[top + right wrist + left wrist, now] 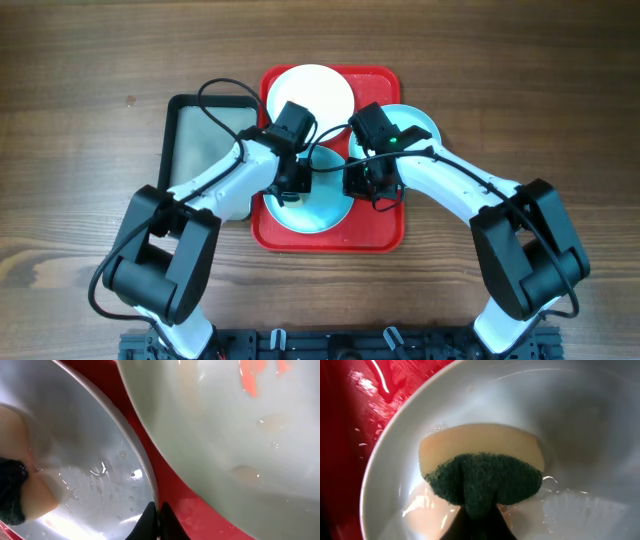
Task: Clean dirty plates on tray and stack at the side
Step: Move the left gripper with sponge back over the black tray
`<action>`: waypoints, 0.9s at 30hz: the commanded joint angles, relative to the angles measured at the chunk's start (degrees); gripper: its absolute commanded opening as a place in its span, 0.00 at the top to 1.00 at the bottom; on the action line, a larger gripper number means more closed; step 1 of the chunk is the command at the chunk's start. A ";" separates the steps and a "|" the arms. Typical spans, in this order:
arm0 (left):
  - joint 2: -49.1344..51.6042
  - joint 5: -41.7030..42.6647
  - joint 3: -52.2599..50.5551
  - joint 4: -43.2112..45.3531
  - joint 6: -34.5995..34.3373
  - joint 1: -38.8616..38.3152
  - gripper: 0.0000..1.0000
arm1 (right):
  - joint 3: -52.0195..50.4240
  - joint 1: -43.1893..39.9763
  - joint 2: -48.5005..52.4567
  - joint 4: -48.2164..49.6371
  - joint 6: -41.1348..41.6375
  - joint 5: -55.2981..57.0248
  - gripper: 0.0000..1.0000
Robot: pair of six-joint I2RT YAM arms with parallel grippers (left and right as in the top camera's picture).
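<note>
On the red tray [380, 230] lie a white plate [310, 92] at the back, a turquoise plate [415, 122] at the back right and a turquoise plate [320, 210] at the front. My left gripper [292, 185] is shut on a green-and-beige sponge [480, 460] and presses it onto the wet front plate [580, 435]. My right gripper [157, 512] is shut on that plate's rim [145, 460], over the tray [175, 490]. The neighbouring plate [240, 435] carries orange-red smears [250, 380].
A smaller dark grey-black tray [200, 140] lies to the left of the red tray, partly under my left arm. The wooden table [80, 120] surrounds both trays.
</note>
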 commanded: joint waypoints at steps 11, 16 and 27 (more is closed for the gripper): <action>1.97 19.23 -1.46 -0.17 0.59 -4.26 0.96 | 0.13 0.24 0.96 0.46 -0.76 -0.55 0.96; -2.38 19.19 -1.40 0.02 0.61 -2.29 0.96 | 0.13 0.24 0.96 0.46 -0.79 -0.55 0.96; -22.21 0.70 -1.40 -3.04 0.28 9.99 0.96 | 0.13 0.24 0.96 0.35 -0.76 -0.55 0.83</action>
